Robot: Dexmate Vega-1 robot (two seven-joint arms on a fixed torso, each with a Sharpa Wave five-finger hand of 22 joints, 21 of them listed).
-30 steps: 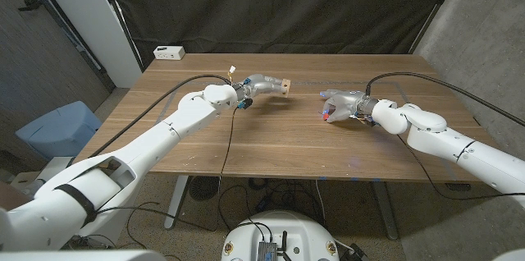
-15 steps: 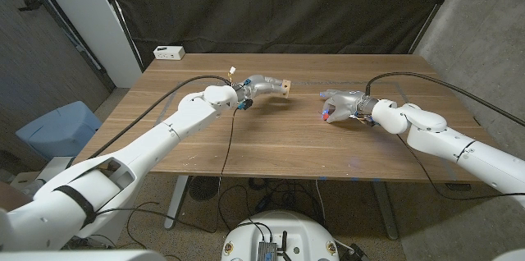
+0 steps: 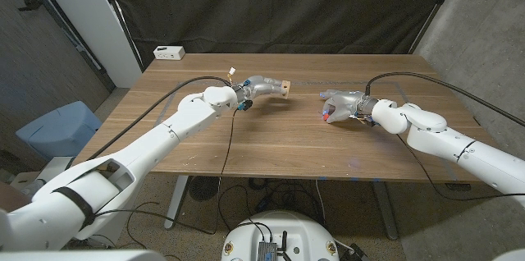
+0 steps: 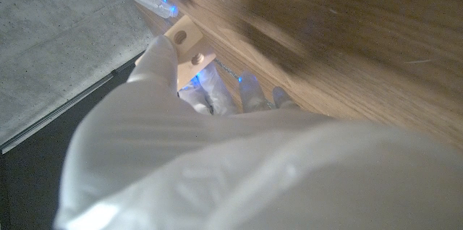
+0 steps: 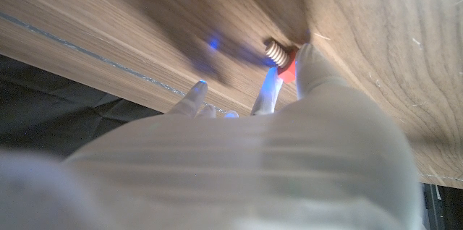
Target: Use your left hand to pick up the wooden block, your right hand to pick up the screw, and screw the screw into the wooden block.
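Holding wooden block [image 3: 284,88] in left hand [image 3: 261,86].

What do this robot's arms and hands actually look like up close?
Both arms are glossy white, rounded shells with dark bands at the joints. A black cable runs along each. The left hand and right hand are pale silvery grey; small blue lights glow by the fingers.
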